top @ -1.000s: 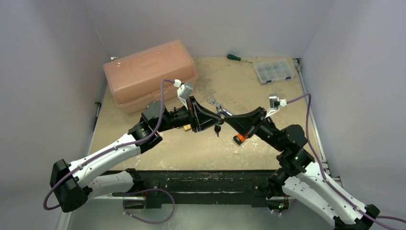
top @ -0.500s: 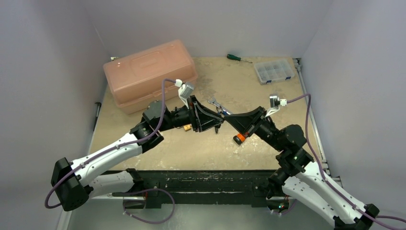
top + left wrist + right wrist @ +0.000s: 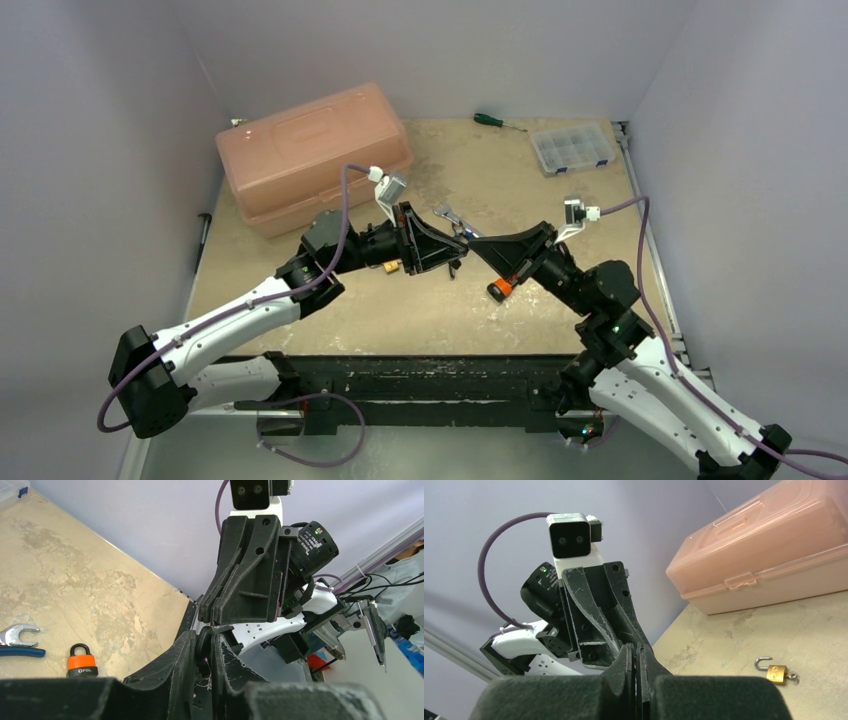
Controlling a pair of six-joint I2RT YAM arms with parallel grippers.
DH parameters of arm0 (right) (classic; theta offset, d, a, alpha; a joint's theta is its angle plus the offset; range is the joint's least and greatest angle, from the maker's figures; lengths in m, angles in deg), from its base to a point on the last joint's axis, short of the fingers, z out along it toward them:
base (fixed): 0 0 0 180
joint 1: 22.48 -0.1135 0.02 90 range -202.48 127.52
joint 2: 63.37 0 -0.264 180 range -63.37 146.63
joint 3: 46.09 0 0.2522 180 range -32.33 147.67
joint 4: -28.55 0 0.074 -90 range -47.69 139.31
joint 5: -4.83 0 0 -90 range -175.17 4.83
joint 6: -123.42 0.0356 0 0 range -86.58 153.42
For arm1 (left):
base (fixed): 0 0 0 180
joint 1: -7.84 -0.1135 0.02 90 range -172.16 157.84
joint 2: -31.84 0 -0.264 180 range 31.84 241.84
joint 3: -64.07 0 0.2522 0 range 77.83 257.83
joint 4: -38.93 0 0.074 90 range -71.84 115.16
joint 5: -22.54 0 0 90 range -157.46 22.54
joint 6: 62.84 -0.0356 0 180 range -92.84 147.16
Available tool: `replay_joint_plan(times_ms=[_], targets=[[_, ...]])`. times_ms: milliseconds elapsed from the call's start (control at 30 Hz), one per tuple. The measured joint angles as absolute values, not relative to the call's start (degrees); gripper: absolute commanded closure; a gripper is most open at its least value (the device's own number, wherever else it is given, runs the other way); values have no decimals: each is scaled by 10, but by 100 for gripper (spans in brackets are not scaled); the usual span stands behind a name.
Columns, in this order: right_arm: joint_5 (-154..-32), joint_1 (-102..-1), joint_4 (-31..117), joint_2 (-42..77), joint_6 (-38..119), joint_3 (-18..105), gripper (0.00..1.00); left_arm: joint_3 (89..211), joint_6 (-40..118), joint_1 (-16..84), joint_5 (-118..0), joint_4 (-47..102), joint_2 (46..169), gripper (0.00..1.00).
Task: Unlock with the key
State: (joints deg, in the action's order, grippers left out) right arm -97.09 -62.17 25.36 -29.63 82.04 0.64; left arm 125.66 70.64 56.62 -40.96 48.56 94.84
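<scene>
Over the middle of the table point(image 3: 440, 310) the left gripper point(image 3: 459, 253) and right gripper point(image 3: 472, 246) meet tip to tip. The key point(image 3: 204, 647) seems to be the small dark piece wedged in the left gripper's narrow gap, filling it. The right gripper's fingers are pressed together and touch it from the right; whether they pinch it too I cannot tell. The orange padlock point(image 3: 497, 288) lies just near and right of that point. The brass padlock point(image 3: 776, 672), its shackle open, lies to the left under the left gripper.
</scene>
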Motion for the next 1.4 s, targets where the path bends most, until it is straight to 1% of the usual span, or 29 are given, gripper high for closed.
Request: replay_joint_plan(times_ms=[267, 300, 367, 400, 433, 467, 500, 533, 600, 667, 767, 933, 1067, 1167, 1267, 1400], targets=[[-970, -622, 246, -309, 825, -10, 100, 1250, 711, 566, -410, 487, 948, 100], [-970, -622, 247, -311, 825, -12, 98, 1250, 711, 566, -409, 486, 948, 100], [-970, -622, 248, -317, 829, -16, 81, 1249, 711, 567, -409, 486, 948, 100], [-970, -622, 250, -320, 830, -17, 67, 1249, 711, 568, -408, 485, 948, 100], [-968, -622, 254, -323, 832, -17, 56, 1249, 711, 569, -407, 482, 948, 100], [-964, -622, 261, -326, 835, -17, 45, 1249, 709, 569, -408, 478, 948, 100], [-957, -622, 270, -331, 836, -17, 38, 1249, 706, 569, -409, 473, 946, 100], [-949, -622, 280, -335, 837, -17, 34, 1250, 702, 569, -409, 467, 944, 100], [-934, -622, 300, -343, 836, -17, 30, 1250, 694, 568, -412, 456, 941, 100], [-908, -622, 331, -354, 837, -15, 23, 1250, 683, 568, -414, 441, 936, 100], [-851, -622, 402, -357, 846, 6, 18, 1250, 666, 568, -422, 415, 927, 100], [-742, -622, 553, -337, 886, 72, 2, 1251, 637, 568, -431, 374, 915, 100], [-675, -622, 664, -305, 942, 108, 1, 1262, 598, 568, -453, 317, 911, 100], [-648, -622, 733, -270, 991, 123, 1, 1273, 565, 568, -473, 270, 906, 100], [-636, -622, 792, -219, 1040, 134, 1, 1283, 535, 568, -496, 225, 899, 100], [-641, -622, 826, -178, 1064, 131, 2, 1284, 513, 568, -518, 191, 896, 100]])
